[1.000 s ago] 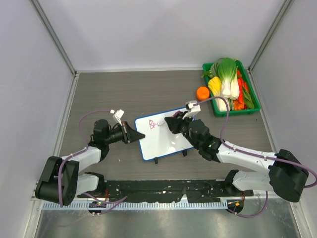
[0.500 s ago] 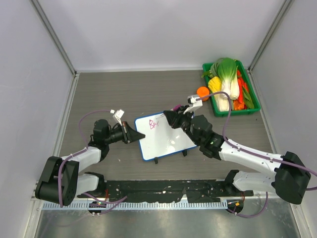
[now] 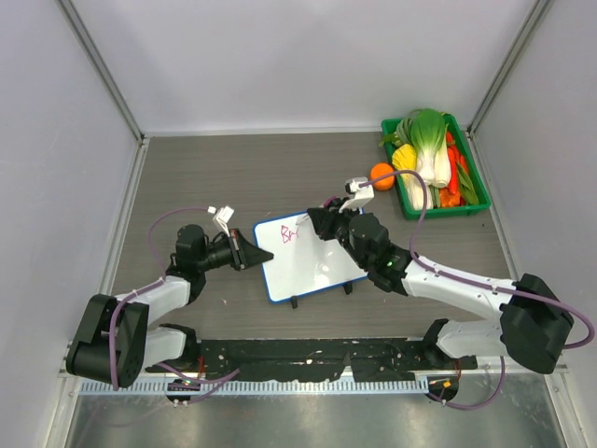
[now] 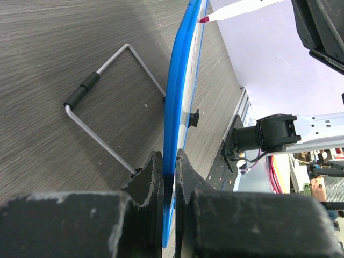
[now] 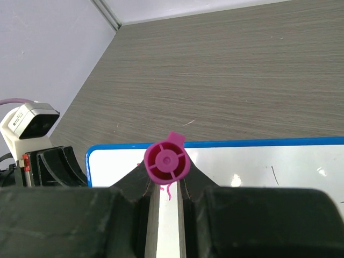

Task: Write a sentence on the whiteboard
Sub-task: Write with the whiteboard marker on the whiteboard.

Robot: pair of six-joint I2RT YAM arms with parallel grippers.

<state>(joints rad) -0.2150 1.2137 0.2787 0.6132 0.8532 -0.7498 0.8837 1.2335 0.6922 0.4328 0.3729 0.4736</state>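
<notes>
The whiteboard, white with a blue frame, stands tilted on the wooden table. My left gripper is shut on its left edge; in the left wrist view the blue frame runs edge-on between that gripper's jaws. My right gripper is shut on a pink marker, seen end-on with its cap end toward the camera. The marker tip is at the board's upper left. The sentence is a few pink strokes there, partly hidden behind the right gripper.
A green crate of vegetables sits at the back right, with an orange just left of it. A bent wire stand lies on the table behind the board. Grey walls close in three sides.
The right gripper with the marker has shifted a little toward the back at the board's top, and the pink writing has gained strokes. The left arm has held still.
</notes>
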